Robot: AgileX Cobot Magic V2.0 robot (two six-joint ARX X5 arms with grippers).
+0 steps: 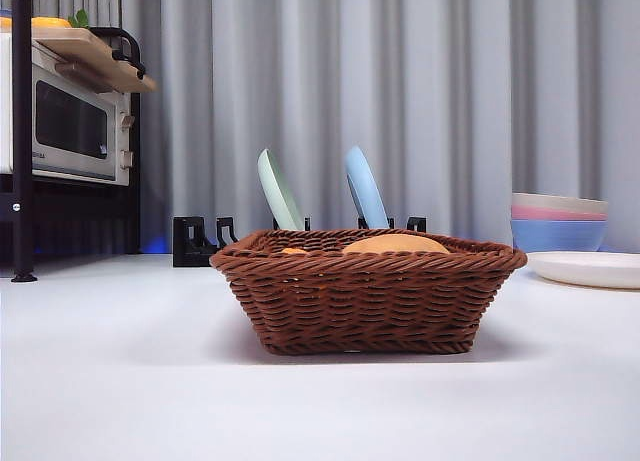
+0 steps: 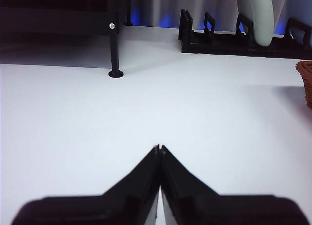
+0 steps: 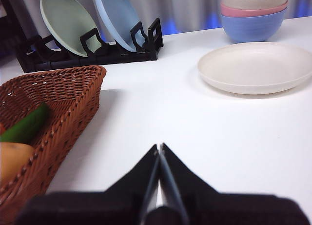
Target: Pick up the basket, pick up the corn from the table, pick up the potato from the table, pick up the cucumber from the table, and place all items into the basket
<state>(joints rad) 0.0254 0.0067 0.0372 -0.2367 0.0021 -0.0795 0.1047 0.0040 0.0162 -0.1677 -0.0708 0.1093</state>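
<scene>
I'm looking at the basket [image 1: 368, 291] sitting flat on the tabletop [image 1: 120, 381], and the job is looking about done. The potato [image 1: 396, 244] is poking over the rim, a sliver of corn [image 1: 294, 251] is showing beside it, and the cucumber [image 3: 27, 125] is lying inside, leaning on the wicker wall, its long axis slanting up toward the basket's corner. I'm judging nothing is left to load. My left claw [image 2: 159, 148] is pinched closed over bare tabletop, empty; my right claw [image 3: 159, 147] is closed and empty too, just beside the basket.
</scene>
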